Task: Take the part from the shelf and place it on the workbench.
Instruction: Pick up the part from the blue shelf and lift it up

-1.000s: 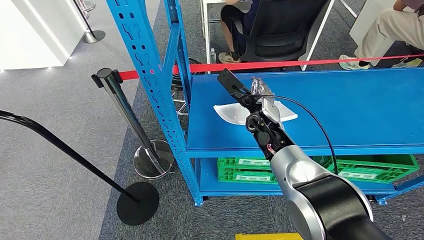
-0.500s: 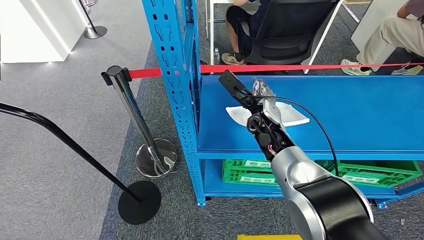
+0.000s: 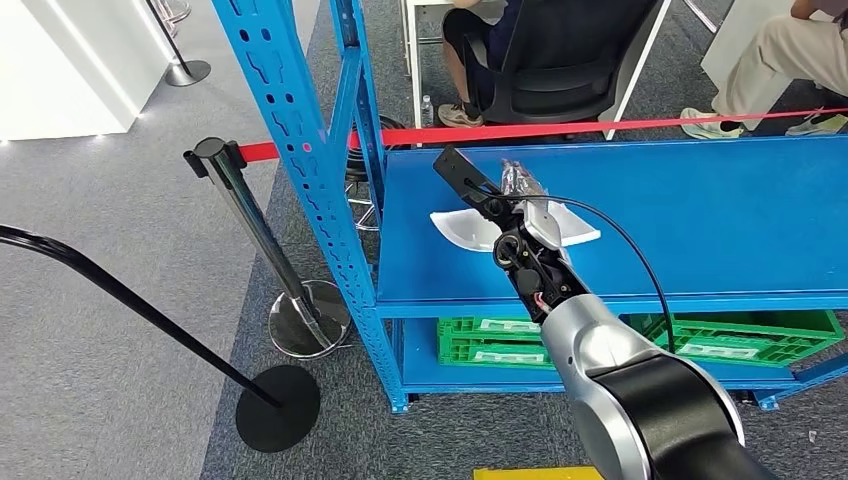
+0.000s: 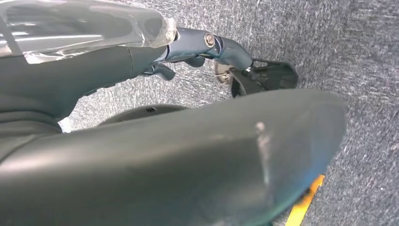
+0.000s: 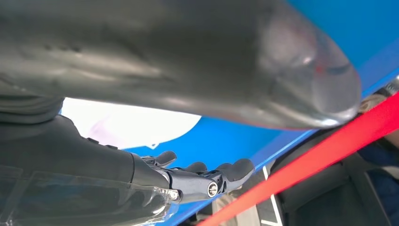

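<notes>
Nearest, green crates [image 3: 600, 340] sit on the lower level of the blue shelf [image 3: 700, 215], their contents not discernible; above them the right arm reaches over the shelf's front edge, and the right hand [image 3: 520, 185] hovers over the white part [image 3: 470, 228], fingers [image 5: 221, 175] extended and apart, grasping nothing; the part lies near the shelf's left end, with bare blue board to its right; the left hand [image 4: 207, 47] hangs over grey carpet, its grip impossible to tell; beyond stretches a red barrier belt [image 3: 560, 130].
</notes>
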### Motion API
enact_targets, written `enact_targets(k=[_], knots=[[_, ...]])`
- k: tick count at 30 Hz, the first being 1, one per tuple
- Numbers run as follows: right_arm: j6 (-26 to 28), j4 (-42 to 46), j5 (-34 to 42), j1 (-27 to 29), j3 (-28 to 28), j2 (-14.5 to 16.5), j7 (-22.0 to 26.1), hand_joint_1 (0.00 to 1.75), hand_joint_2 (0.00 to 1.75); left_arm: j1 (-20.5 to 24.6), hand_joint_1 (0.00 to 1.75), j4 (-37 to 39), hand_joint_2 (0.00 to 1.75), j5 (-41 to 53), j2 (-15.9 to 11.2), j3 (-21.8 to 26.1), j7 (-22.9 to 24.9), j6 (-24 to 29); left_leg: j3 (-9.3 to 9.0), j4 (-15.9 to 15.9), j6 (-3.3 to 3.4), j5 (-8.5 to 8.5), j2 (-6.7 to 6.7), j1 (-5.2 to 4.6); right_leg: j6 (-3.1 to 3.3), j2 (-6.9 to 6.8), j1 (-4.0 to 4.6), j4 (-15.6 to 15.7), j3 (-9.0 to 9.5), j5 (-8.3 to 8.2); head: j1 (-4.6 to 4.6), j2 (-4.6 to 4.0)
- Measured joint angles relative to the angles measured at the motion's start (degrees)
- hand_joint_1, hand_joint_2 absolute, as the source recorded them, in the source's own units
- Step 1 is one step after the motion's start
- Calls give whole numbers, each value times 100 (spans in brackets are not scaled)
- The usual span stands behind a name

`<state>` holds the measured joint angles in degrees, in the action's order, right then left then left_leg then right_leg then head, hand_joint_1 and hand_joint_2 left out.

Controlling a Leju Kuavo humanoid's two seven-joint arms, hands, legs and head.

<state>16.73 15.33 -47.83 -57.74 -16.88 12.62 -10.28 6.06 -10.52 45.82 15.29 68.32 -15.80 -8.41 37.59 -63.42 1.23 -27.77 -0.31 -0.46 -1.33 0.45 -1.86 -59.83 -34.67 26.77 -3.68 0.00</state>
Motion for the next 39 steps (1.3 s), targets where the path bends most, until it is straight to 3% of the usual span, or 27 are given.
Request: enact_targets(k=[2,4,6,8,10,11,12,13,15,17,20,22,25,27,28,30,32,36,37,39], knots=[[5,5,-45,-4,13,-11,-7,0,0,6,0,-2,0,14,5,-1,1,-1,-257,496,90,123,12,-57,-25,3,-8,32,14,-9,1,0],[7,8,-78,2,25,-22,-25,0,0,5,0,-2,0,32,14,-2,2,-7,-307,583,122,121,22,-91,-83,0,-20,91,36,-32,-2,0],[11,14,-117,7,36,-43,-45,0,0,3,0,-2,0,39,24,-1,1,-16,-414,740,155,200,41,-67,-124,-8,-6,63,36,12,7,0],[15,19,-136,0,48,-74,-53,0,0,7,0,-2,0,39,32,0,-1,-24,-506,883,188,277,65,-34,-137,-14,21,-373,-152,260,25,1],[15,17,-137,20,61,-99,-57,0,0,9,0,-1,0,39,42,0,-1,-32,-513,889,209,279,66,-41,-161,-13,36,-1112,-508,578,33,1],[15,16,-137,47,69,-113,-60,0,0,7,0,-1,0,39,46,0,-1,-35,-511,878,210,271,60,-43,-174,-14,36,-1355,-637,639,35,0],[15,15,-137,71,77,-126,-63,0,0,6,0,-1,0,39,51,0,-1,-38,-511,864,204,260,51,-41,-185,-15,32,-1392,-671,592,38,0],[15,15,-137,85,84,-137,-65,0,0,4,0,-1,0,39,55,0,-1,-40,-509,837,188,242,42,-33,-196,-19,23,-1189,-586,438,39,0],[15,15,-138,79,95,-148,-66,0,0,4,0,-2,0,39,59,0,-1,-47,-482,724,122,166,29,-25,-223,-35,4,-423,-219,74,44,0],[16,15,-138,75,103,-144,-67,0,0,8,0,-3,0,39,56,0,0,-51,-418,569,63,80,26,-39,-192,-26,3,5,-9,-56,30,1],[20,15,-138,92,117,-150,-73,0,0,1,0,-2,0,40,56,0,1,-51,-369,503,37,46,25,-37,-83,-3,13,6,-23,-46,5,0],[18,15,-140,87,122,-150,-84,0,0,0,0,-2,0,42,60,0,-1,-55,-284,320,-17,-95,26,-20,-36,-3,-16,12,-25,-60,-7,0],[-5,14,-143,120,131,-162,-108,0,0,3,0,-1,0,46,63,-1,-4,-68,192,-673,-116,-592,36,41,-11,-9,-34,18,-37,-68,-20,0],[-18,12,-146,202,143,-184,-130,0,0,-5,0,-1,0,48,64,0,-4,-70,418,-1098,-123,-672,39,63,-10,-14,-29,18,-43,-68,-19,0],[-21,10,-148,251,154,-195,-139,0,0,-8,0,-1,0,48,66,1,-3,-69,361,-963,-105,-548,37,62,-10,-13,-23,18,-42,-69,-19,0],[-24,10,-156,339,184,-216,-157,0,0,-6,0,-2,0,48,67,2,-2,-64,-27,-177,-15,-164,28,31,-11,-7,-16,25,-34,-70,-16,0],[-20,9,-170,421,228,-248,-185,0,0,-1,0,-3,0,51,69,2,8,-43,-358,456,72,36,29,-20,-38,-3,-25,51,-24,-83,-23,0],[62,4,-197,667,331,-315,-176,0,175,-7,0,-3,0,87,78,3,43,10,-469,698,147,116,38,-55,-150,-14,-39,113,-13,-105,-56,0],[110,4,-187,706,363,-335,-131,0,175,-7,0,-3,0,101,80,3,49,15,-497,761,175,158,47,-41,-167,-17,-31,25,-56,-37,-48,0],[212,4,-48,738,470,-377,62,0,175,-7,0,-2,0,119,84,3,49,17,-527,836,206,207,67,-23,-193,-22,-21,-516,-306,271,-27,0]])
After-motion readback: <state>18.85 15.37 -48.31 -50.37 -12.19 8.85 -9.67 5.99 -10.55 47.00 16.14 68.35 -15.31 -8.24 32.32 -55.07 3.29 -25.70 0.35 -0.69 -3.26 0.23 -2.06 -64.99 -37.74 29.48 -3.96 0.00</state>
